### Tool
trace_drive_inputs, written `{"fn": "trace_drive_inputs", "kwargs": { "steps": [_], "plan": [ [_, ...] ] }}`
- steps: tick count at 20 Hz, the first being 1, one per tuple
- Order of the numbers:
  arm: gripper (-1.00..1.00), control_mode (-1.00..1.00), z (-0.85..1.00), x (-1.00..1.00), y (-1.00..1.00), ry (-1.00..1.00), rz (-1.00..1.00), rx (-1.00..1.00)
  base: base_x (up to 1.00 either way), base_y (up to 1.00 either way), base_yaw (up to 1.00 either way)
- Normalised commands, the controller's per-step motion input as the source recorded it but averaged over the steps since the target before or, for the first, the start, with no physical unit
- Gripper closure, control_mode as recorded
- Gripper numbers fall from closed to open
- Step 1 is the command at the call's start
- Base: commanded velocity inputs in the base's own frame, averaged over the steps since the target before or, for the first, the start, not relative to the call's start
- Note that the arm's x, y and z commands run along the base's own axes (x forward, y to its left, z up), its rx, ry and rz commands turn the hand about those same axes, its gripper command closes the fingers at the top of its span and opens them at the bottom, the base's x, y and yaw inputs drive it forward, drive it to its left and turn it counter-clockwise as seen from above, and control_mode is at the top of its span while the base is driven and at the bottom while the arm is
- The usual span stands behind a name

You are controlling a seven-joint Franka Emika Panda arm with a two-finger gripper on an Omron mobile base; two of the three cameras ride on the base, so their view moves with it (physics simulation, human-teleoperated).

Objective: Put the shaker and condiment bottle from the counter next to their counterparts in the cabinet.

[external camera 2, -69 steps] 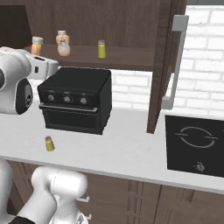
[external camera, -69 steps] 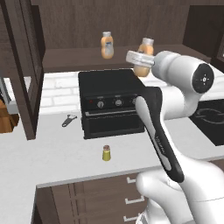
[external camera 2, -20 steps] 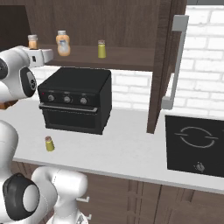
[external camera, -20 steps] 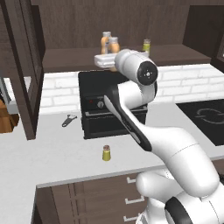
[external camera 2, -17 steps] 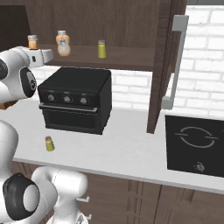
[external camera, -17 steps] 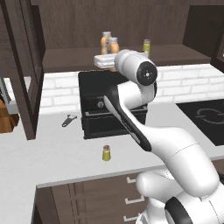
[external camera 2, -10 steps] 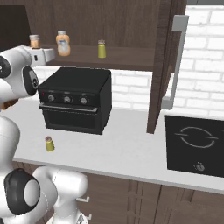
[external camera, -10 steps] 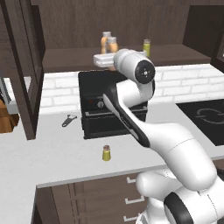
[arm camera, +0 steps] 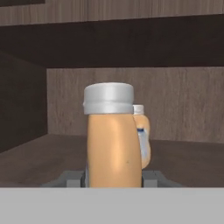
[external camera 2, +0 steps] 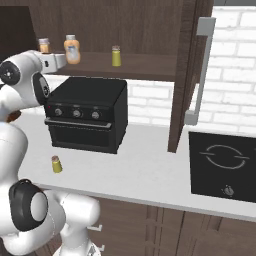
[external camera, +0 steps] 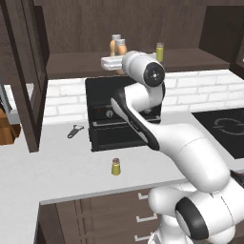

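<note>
Condiment bottle (arm camera: 113, 140) between the jaws hides most of its twin (arm camera: 143, 135).

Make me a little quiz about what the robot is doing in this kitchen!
1. True or false: the gripper is shut on a condiment bottle inside the cabinet.
2. Pick one. Where is the shaker that has not been put away?
A. on the counter, in front of the toaster oven
B. on top of the toaster oven
C. on the cooktop
3. Fill the gap: the matching shaker on the shelf stands ____ of the two bottles in the right base view.

Key: 1 true. 2 A. 3 right.
</note>
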Motion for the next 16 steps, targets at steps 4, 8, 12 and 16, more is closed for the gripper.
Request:
{"fn": "trace_drive_inputs", "kwargs": {
  "steps": [4,8,12,16],
  "plan": [
    [1.0,-1.0,-0.07,0.17,0.0,0.0,-0.03,0.0,0.0,0.0,0.0],
    [1.0,-1.0,-0.09,0.18,0.0,0.0,-0.05,0.0,0.0,0.0,0.0],
    [1.0,-1.0,-0.11,0.2,0.0,0.0,-0.03,0.0,0.0,0.0,0.0],
    [1.0,-1.0,-0.11,0.25,0.0,-0.01,-0.02,0.0,0.0,0.0,0.0]
  ]
}}
